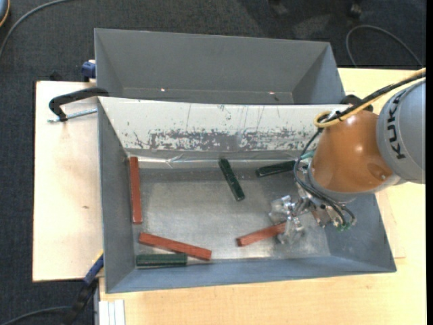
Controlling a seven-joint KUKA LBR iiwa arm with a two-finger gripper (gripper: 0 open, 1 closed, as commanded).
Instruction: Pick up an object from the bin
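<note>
Red stick, near right, looks light and hard; grab its middle. Gripper is at its end; open or closed, I cannot tell.

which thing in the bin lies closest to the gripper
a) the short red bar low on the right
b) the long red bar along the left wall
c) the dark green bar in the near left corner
a: the short red bar has its right end right at the gripper; the other two lie far off to the left.
</note>
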